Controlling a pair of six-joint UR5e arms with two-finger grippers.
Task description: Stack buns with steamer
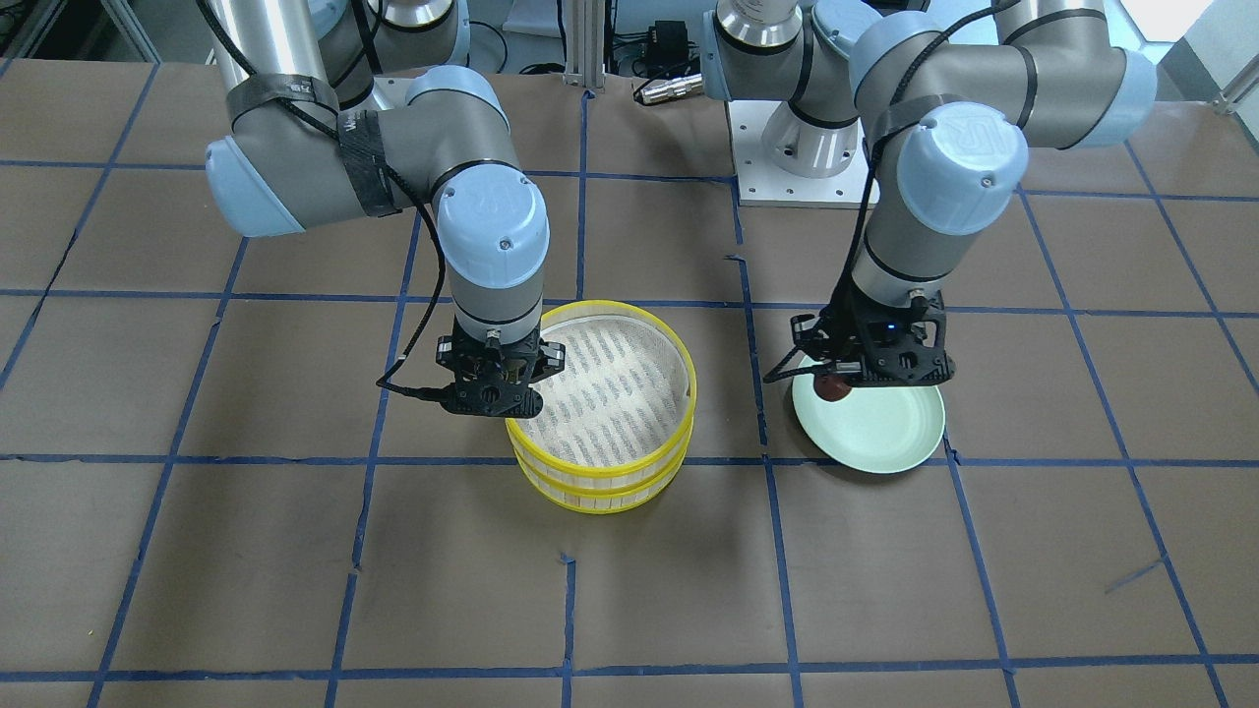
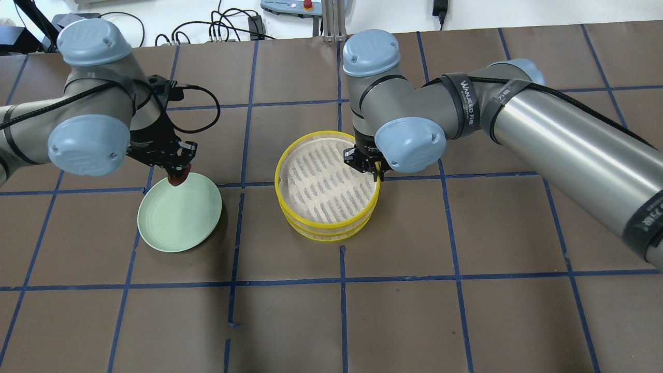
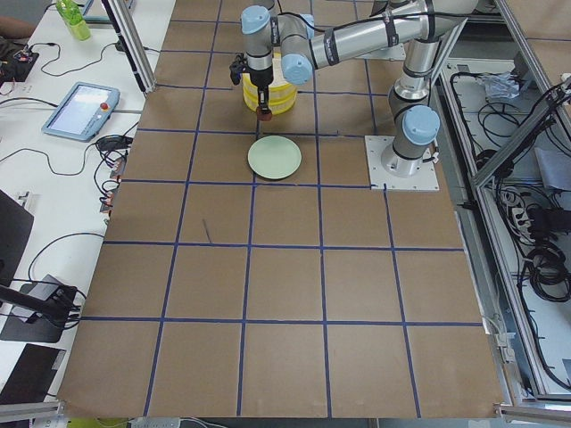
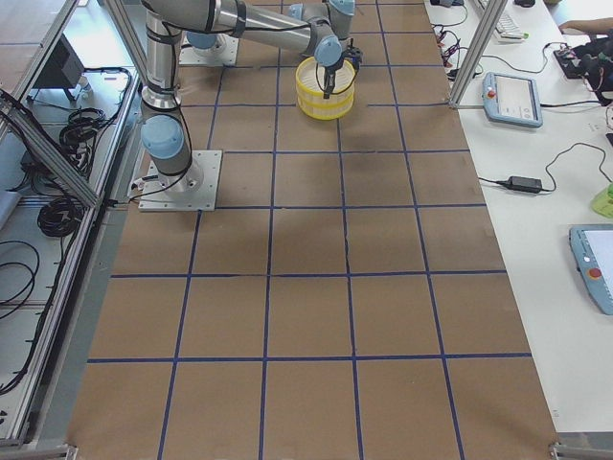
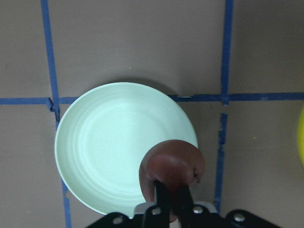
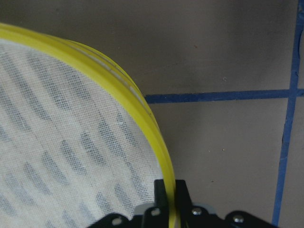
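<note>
overhead exterior view showed the left gripper closed narrowly on the reddish-brown bun, which sat over the far rim of the pale green plate. the left wrist camera showed both fingers pinching the near side of the bun, and the bun overlapped the plate's edge on the side toward the steamer. from the exterior left view the bun hung clear above the plate, not resting on it.

the right gripper was clamped on the rim of the yellow steamer, on the side away from the plate. the right wrist camera showed one finger inside the yellow wall and one outside it, pressed tight to it. the steamer stood as two yellow tiers, one upon the other, lined with a white cloth marked with grey dashes. plate and steamer stood near each other but apart on the brown table with its blue tape lines.
</note>
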